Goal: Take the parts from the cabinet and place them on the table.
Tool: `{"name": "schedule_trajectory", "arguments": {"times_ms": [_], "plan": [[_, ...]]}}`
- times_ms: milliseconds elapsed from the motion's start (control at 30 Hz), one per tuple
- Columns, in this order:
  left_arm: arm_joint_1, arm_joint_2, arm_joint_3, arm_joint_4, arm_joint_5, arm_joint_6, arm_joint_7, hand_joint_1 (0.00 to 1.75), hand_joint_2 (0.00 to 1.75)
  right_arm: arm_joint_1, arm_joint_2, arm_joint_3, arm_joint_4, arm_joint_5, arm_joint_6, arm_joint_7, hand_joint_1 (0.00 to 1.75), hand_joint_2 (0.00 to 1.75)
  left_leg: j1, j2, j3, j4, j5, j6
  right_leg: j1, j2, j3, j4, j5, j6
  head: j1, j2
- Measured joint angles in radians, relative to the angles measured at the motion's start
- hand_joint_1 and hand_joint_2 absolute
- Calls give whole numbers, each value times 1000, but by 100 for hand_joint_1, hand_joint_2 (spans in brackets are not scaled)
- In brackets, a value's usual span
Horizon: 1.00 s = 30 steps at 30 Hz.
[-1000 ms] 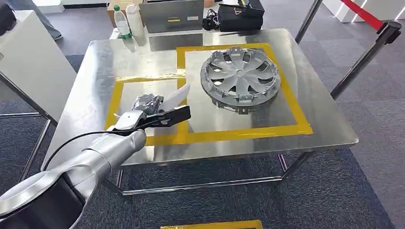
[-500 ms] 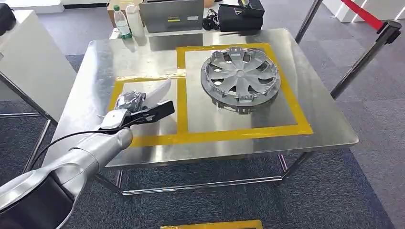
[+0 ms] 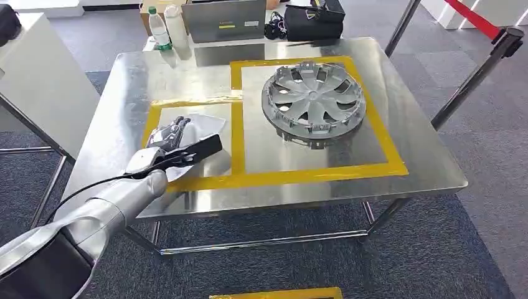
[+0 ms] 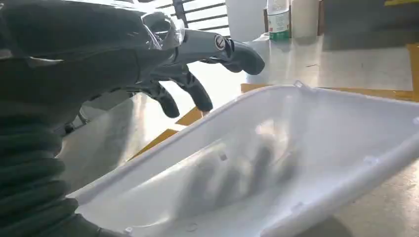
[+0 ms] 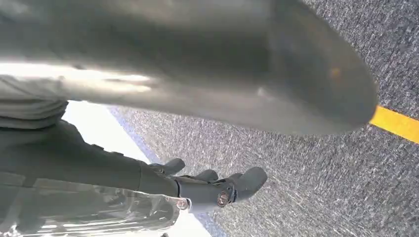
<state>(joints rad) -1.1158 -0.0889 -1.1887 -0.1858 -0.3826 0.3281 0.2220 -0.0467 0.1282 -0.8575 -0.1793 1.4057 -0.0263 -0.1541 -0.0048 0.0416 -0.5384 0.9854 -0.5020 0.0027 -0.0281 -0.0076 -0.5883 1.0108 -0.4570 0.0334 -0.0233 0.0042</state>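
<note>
A steel table [image 3: 405, 124] carries two squares outlined in yellow tape [image 3: 299, 176]: a large one on the right and a smaller one on the left, sharing one tape line. A silver wheel cover [image 3: 313, 99] lies flat inside the large square, well apart from the left arm. The left arm [image 3: 106, 205] reaches in from below over the table's near left edge, ending above the small square. A white plastic part [image 3: 202, 128], a shallow tray-like shell with a raised rim, sits within the small square just under and beside the left robot hand [image 3: 168, 140]. In the left wrist view the white plastic part [image 4: 276, 168] tilts, one long edge near the table surface, and the left robot hand's fingers [image 4: 192, 91] are spread above its far rim with a gap showing between fingertips and rim; whether the palm side touches the part cannot be told. The right robot hand [image 5: 212, 190] hangs over grey carpet [image 5: 316, 163] with fingers loosely curled and apart, holding nothing. At the table's far edge stand a plastic bottle [image 3: 160, 28], a white container [image 3: 176, 25], a grey laptop [image 3: 224, 20] and a black bag [image 3: 314, 22].
</note>
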Motion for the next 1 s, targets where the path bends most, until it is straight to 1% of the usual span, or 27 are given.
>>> {"name": "schedule_trajectory", "arguments": {"times_ms": [167,233,300,333,400,500,733,767,800,833,867,900,933,967,1000], "plan": [[10,8,38,0,40,26,-36,0,0,0,-1,5,0,3,2,0,0,0,0,0,0,0,0,0,0,0,0,0,0,0,0,0],[20,11,61,0,70,50,-75,0,0,0,-2,9,0,6,6,2,0,0,0,0,0,0,0,0,0,0,0,0,0,0,0,0],[33,12,103,0,130,82,-147,0,0,-1,-2,11,0,6,10,3,0,0,0,0,0,0,0,0,0,0,0,0,0,0,0,0],[37,12,121,0,138,85,-159,0,0,-1,-2,11,0,7,11,3,0,0,0,0,0,0,0,0,0,0,0,0,0,0,0,0],[42,12,149,-1,145,88,-168,0,0,-1,-2,12,0,8,11,3,0,0,0,0,0,0,0,0,0,0,0,0,0,0,0,0],[48,13,171,-1,148,89,-170,0,0,-1,-2,12,0,11,11,3,0,0,0,0,0,0,0,0,0,0,0,0,0,0,0,0],[53,14,193,-3,149,89,-170,0,0,-1,-2,12,0,15,11,3,0,0,0,0,0,0,0,0,0,0,0,0,0,0,0,0],[54,14,196,-4,160,90,-184,0,0,-1,-2,12,0,15,11,3,0,0,0,0,0,0,0,0,0,0,0,0,0,0,0,0],[58,13,205,-6,197,94,-227,0,0,-1,-2,12,0,15,12,4,0,0,0,0,0,0,0,0,0,0,0,0,0,0,0,0],[65,11,228,-13,262,98,-309,0,0,-1,-2,12,0,14,12,5,0,0,0,0,0,0,0,0,0,0,-1,0,0,0,0,0],[73,5,263,-20,324,98,-415,0,0,-1,-2,12,0,13,12,6,0,0,0,0,0,0,0,0,0,0,-1,0,0,0,0,0],[82,-6,313,-29,381,95,-550,0,0,-1,-2,12,0,11,12,6,0,0,0,0,0,0,0,0,0,0,-1,0,0,0,0,0],[89,-17,359,-40,422,79,-659,0,0,-2,-2,12,0,7,12,6,0,0,0,0,0,0,0,0,0,0,0,0,0,0,0,0],[96,-32,399,-52,459,42,-755,0,0,-3,-2,12,0,2,12,7,0,0,-1,0,0,0,0,0,0,0,-1,0,0,0,0,0],[107,-46,452,-77,498,-10,-829,0,0,-4,-2,12,0,-3,12,7,0,0,-1,0,0,0,0,0,-1,0,0,0,0,0,0,0]]}}
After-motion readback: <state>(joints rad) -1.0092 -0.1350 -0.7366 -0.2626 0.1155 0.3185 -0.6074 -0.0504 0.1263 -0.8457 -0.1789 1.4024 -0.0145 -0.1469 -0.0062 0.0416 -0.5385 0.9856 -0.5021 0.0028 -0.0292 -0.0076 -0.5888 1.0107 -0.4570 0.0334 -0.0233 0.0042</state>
